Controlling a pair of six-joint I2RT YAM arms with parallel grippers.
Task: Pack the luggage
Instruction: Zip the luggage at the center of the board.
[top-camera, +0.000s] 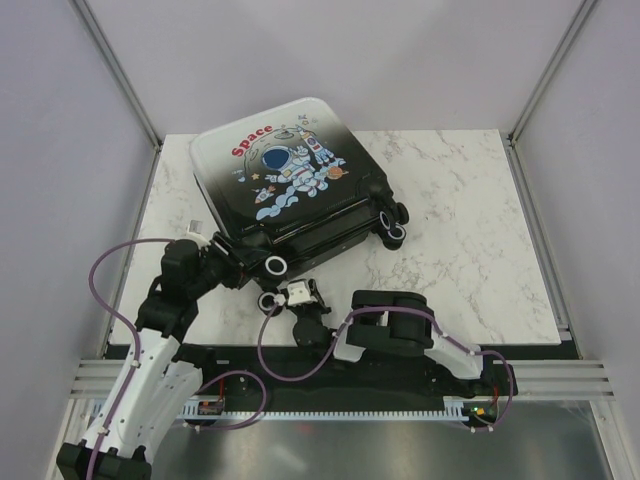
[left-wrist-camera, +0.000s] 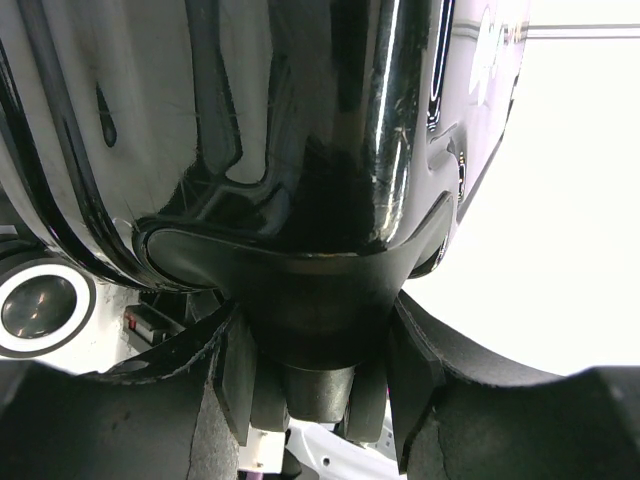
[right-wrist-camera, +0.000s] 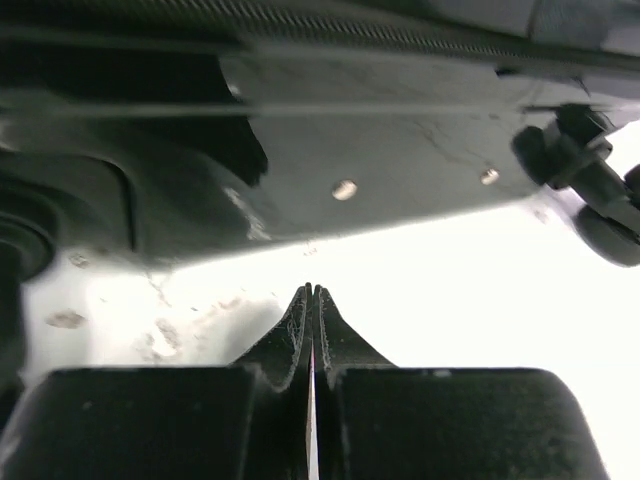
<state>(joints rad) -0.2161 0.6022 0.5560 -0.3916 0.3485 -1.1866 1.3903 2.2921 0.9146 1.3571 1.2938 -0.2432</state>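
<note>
The luggage (top-camera: 285, 170) lies shut on the marble table (top-camera: 470, 250), astronaut print facing up and its wheels toward the arms. My left gripper (top-camera: 232, 262) is at its near-left corner. In the left wrist view the fingers (left-wrist-camera: 415, 360) stand on both sides of a black wheel mount (left-wrist-camera: 318, 300) under the glossy shell (left-wrist-camera: 300, 120), pressed against it. My right gripper (top-camera: 300, 292) sits just in front of the case's near edge. Seen from the right wrist, this gripper (right-wrist-camera: 311, 290) is shut with nothing in it, low over the table and pointing under the shell (right-wrist-camera: 380, 170).
White-ringed wheels (top-camera: 275, 265) sit between the two grippers, and another pair (top-camera: 393, 225) is at the case's right corner. Grey walls and metal posts (top-camera: 545, 70) enclose the table. Bare marble lies to the right of the case.
</note>
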